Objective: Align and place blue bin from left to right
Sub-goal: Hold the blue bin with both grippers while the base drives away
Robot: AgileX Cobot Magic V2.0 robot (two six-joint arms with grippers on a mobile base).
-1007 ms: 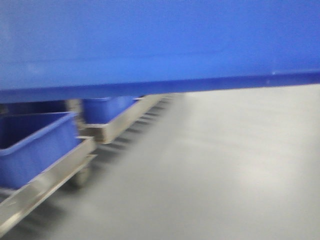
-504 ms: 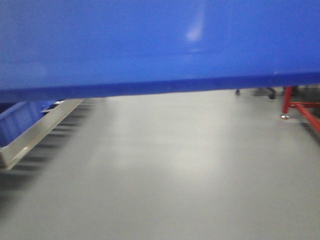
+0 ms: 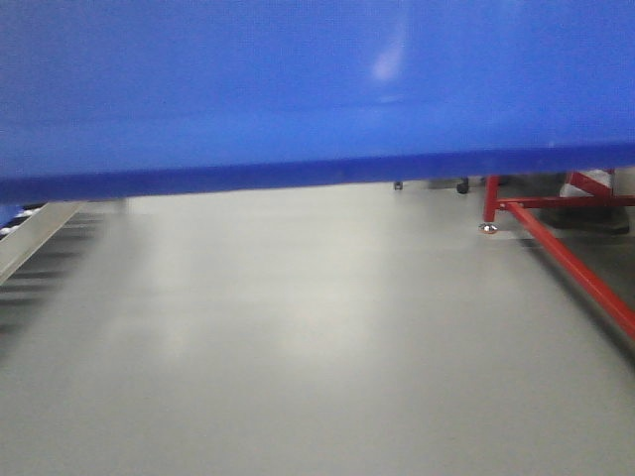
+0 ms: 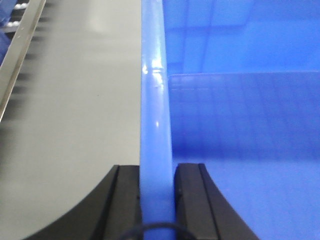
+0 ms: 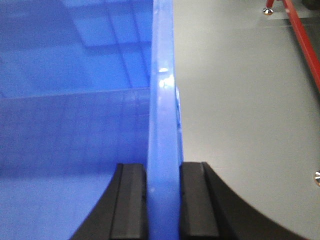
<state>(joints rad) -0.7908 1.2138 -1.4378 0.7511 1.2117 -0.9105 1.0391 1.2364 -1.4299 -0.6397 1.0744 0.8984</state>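
The blue bin (image 3: 317, 79) fills the top of the front view, held up off the grey floor. Its left rim (image 4: 155, 100) runs straight up the left wrist view, and my left gripper (image 4: 157, 172) is shut on that rim, one black finger (image 4: 125, 200) outside and one inside. Its right rim (image 5: 164, 100) runs up the right wrist view, with my right gripper (image 5: 163, 172) shut on it the same way. The bin's empty inside (image 4: 240, 115) shows in both wrist views.
A metal roller conveyor (image 3: 30, 238) lies at the left edge, also seen as a conveyor rail (image 4: 20, 45). A red metal frame (image 3: 556, 248) with a foot on the floor stands at the right, its red bar (image 5: 302, 35) in the right wrist view. Grey floor (image 3: 317, 337) spreads between.
The view has swung to the right: the conveyor with its dark blue tubs slid off to the left, and the red frame came in from the right. Both grippers keep hold of the bin.
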